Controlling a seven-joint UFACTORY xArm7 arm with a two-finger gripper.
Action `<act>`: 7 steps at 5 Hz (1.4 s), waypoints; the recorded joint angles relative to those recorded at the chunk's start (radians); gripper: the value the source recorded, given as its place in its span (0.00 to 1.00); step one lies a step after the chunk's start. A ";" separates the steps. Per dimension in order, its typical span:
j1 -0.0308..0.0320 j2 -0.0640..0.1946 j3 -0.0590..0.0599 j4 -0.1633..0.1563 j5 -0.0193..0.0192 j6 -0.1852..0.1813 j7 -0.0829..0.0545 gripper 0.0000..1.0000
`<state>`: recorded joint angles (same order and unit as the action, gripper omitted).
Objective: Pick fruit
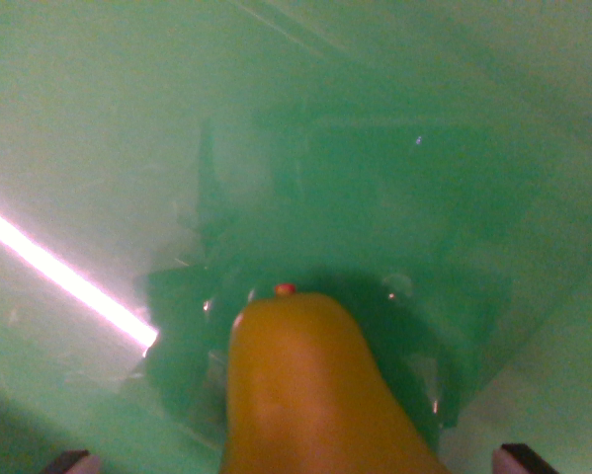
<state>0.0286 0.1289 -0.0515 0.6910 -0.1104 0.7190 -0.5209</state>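
Note:
A yellow-orange fruit [310, 385], smooth and pear-like with a small red tip, fills the bottom middle of the wrist view. It lies on a glossy green surface [108, 118]. Only the dark fingertips of my gripper [297, 459] show, one in the bottom left corner [70, 460] and one in the bottom right corner [526, 457]. They stand wide apart with the fruit between them, and green shows on each side between fruit and fingertip. The gripper is open. The fruit's lower end is cut off by the frame's edge.
A bright white-pink streak of reflected light [63, 276] runs across the green surface at the wrist view's left. A dark green blurred reflection [375, 197] spreads above and around the fruit.

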 joint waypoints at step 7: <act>-0.0001 0.000 0.000 -0.001 0.0000 -0.001 -0.001 1.00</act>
<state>0.0286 0.1290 -0.0516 0.6902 -0.1104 0.7182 -0.5214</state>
